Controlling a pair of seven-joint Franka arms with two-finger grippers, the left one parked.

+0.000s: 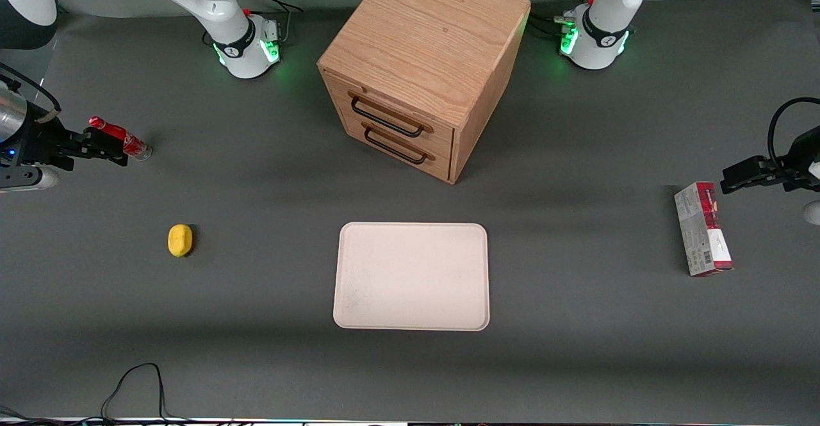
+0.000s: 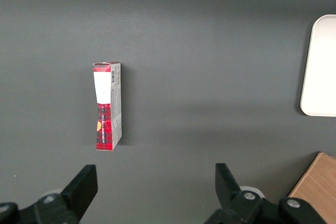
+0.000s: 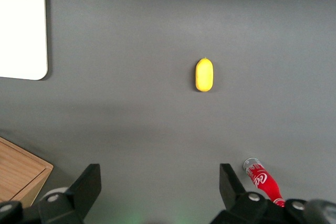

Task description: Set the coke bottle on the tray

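The coke bottle (image 1: pixel 120 138) is small and red with a white script logo. It lies on its side on the grey table at the working arm's end. My gripper (image 1: pixel 106 146) hovers above it, open and empty. In the right wrist view the bottle (image 3: pixel 262 182) lies just outside one finger (image 3: pixel 231 184), not between the jaws, and only bare table shows in the gripper's gap (image 3: pixel 160 182). The cream-beige tray (image 1: pixel 410 277) lies flat near the table's middle, nearer the front camera than the bottle. Its corner shows in the right wrist view (image 3: pixel 21 24).
A yellow lump (image 1: pixel 180 240) lies between the bottle and the tray, nearer the camera; it also shows in the right wrist view (image 3: pixel 204 74). A wooden drawer cabinet (image 1: pixel 423 61) stands farther from the camera than the tray. A red-and-white carton (image 1: pixel 703 229) lies toward the parked arm's end.
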